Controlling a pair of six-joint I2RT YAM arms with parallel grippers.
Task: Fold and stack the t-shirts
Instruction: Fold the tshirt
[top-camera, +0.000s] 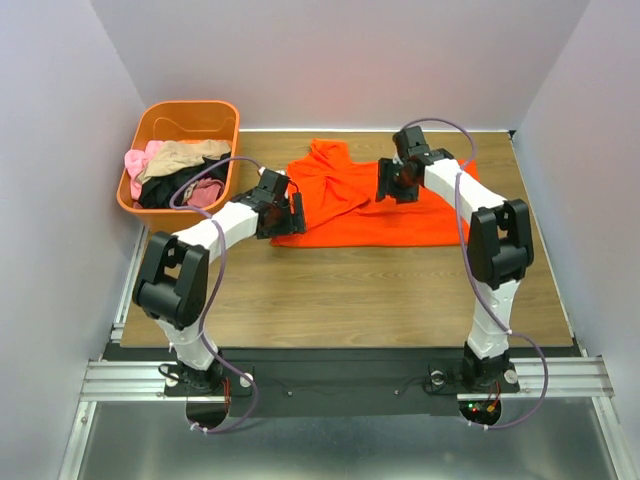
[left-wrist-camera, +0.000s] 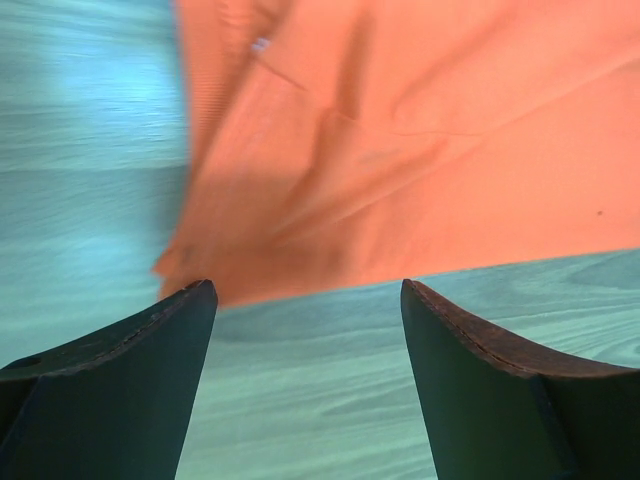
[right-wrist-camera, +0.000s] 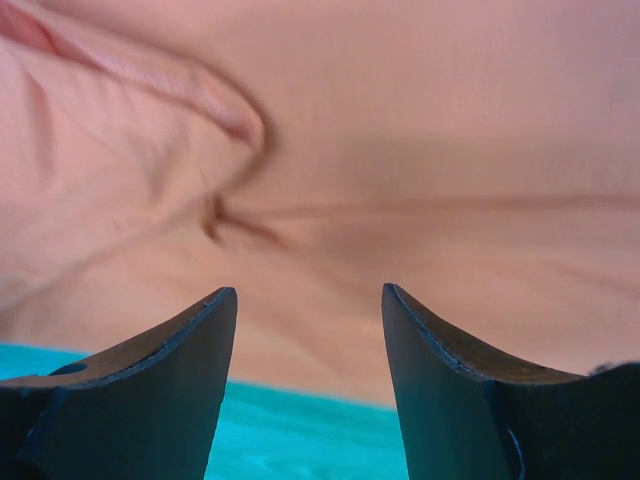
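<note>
Sitting at the far left corner of a wooden table (top-camera: 350, 300), an orange plastic tub (top-camera: 195, 120) holds a heap of crumpled t-shirts (top-camera: 182, 158) in pink, tan and black. Just right of the tub, the left gripper (top-camera: 292, 213) hangs low at the near left corner of a bright orange-red t-shirt (top-camera: 400, 215). Its wrist view shows the two dark fingers (left-wrist-camera: 150, 340) spread wide, with bare table and the shirt's edge beyond them and nothing gripped. The orange-red t-shirt lies spread on the far half of the table, right of centre. It is mostly flat, with a rumpled fold at its far left. Over its middle hangs the right gripper (top-camera: 388, 182), fingers parted above wrinkled cloth, with nothing caught between them.
</note>
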